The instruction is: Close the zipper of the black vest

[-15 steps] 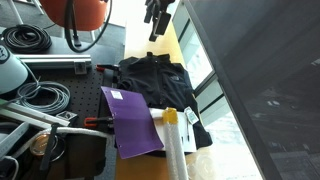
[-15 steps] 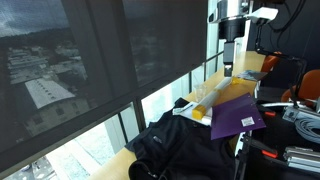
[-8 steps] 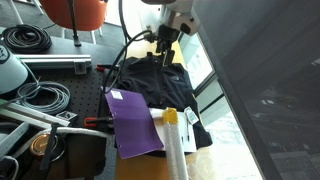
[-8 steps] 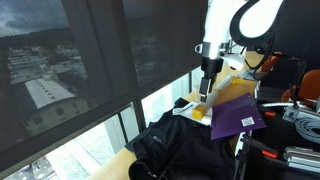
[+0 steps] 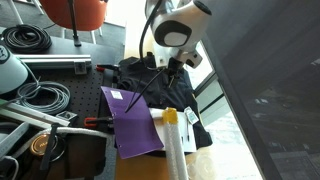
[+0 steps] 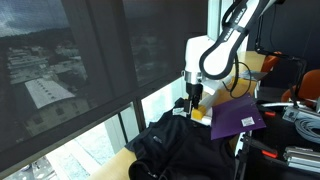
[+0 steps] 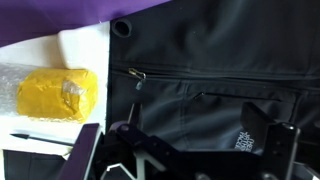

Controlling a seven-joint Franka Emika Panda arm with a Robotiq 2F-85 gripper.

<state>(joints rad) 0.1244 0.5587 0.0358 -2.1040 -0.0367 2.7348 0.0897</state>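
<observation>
In an exterior view, coiled black cables (image 5: 28, 40) lie at the far left on the bench. To their right a purple folder (image 5: 132, 120) rests flat, its far edge overlapping the black vest (image 5: 150, 85), which is spread in a heap on the table by the window. The gripper (image 5: 168, 72) hangs low over the vest's far right part, pointing down. Just right of the folder lies a clear-wrapped roll (image 5: 174, 140) with a yellow end.

In the wrist view, the yellow end (image 7: 60, 93) in its plastic sits at left on white paper, with a thin pen (image 7: 40, 139) nearer. Right of it the vest's dark fabric fills the frame, a closed pocket zipper running across it with its small pull tab (image 7: 136, 75) at the left end. The gripper's fingers (image 7: 85, 160) stand spread wide at the bottom edge, above the fabric, with nothing between them.
</observation>
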